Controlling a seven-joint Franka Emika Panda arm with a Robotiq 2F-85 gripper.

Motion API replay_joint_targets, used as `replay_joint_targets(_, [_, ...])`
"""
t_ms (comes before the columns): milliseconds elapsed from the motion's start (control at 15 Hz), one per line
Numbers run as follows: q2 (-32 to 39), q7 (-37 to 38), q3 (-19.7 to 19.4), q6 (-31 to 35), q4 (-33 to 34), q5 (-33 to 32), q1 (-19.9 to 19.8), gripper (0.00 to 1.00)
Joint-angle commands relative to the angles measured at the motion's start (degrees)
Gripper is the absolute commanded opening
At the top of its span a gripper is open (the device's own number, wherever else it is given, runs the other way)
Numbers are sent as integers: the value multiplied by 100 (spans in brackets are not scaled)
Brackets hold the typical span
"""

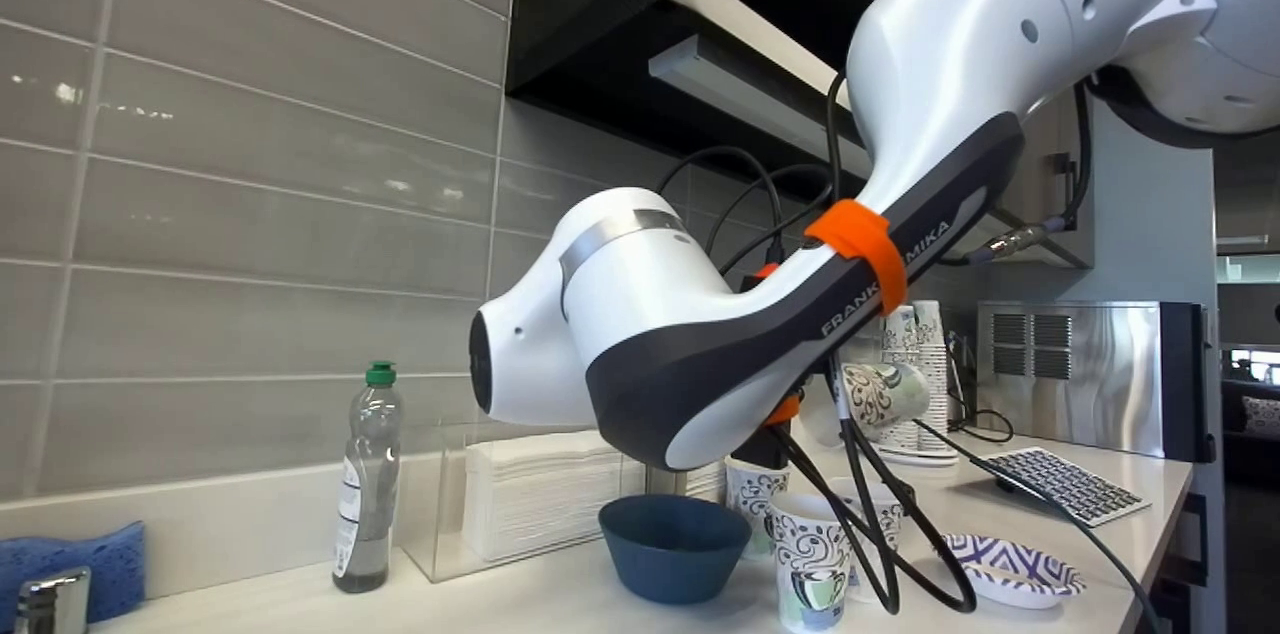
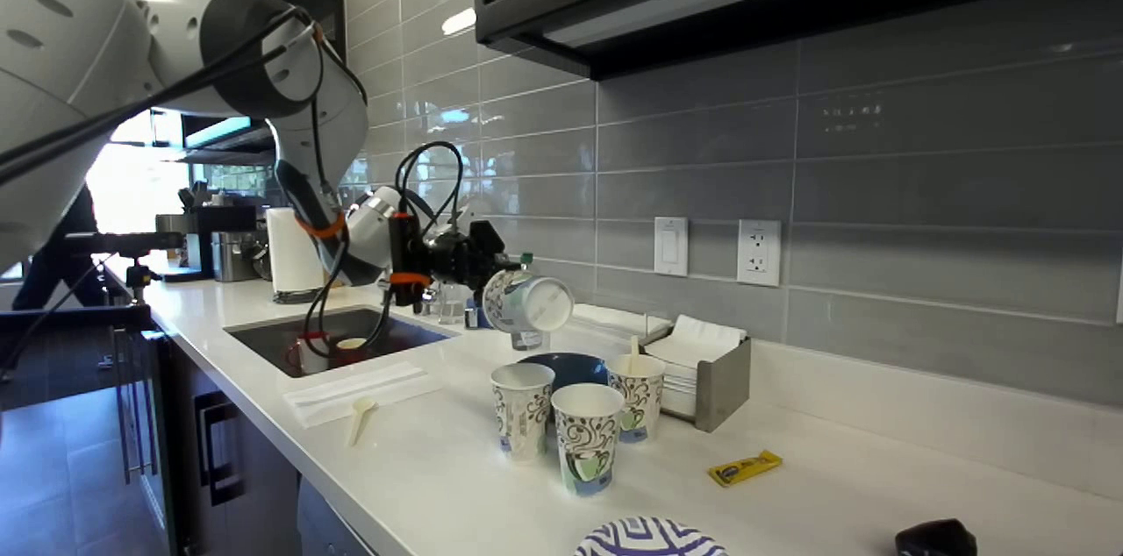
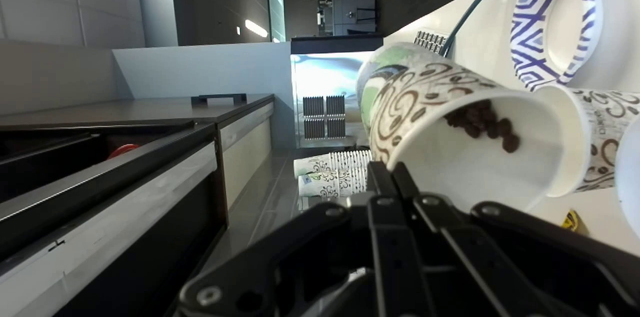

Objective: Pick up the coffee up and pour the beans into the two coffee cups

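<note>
My gripper (image 3: 392, 169) is shut on the rim wall of the coffee cup (image 3: 425, 89), one finger inside it and one outside. The coffee cup is in the air, tipped nearly onto its side, in both exterior views (image 1: 885, 394) (image 2: 518, 302). Dark beans (image 3: 480, 122) lie inside it. My gripper also shows in an exterior view (image 2: 496, 267). Three patterned cups stand upright below: a left cup (image 2: 522, 416), a front cup (image 2: 586, 442) and a cup with a stick (image 2: 639, 398). They look alike; I cannot tell which two are the coffee cups.
A blue bowl (image 1: 675, 549) stands beside the cups. A patterned shallow bowl (image 1: 1015, 569) lies close by. Napkin holders (image 2: 724, 381) and a bottle (image 1: 368, 484) stand along the wall. A sink (image 2: 254, 341), a wooden scoop (image 2: 360, 417) and a yellow packet (image 2: 744, 468) are also there.
</note>
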Motion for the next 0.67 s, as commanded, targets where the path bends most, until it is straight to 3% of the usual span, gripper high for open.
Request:
replay_joint_targets(0, [250,-273,-59,-252,312,-271,99,1])
replay_joint_targets(600, [467,-449,-55,-266,540,-423,92,1])
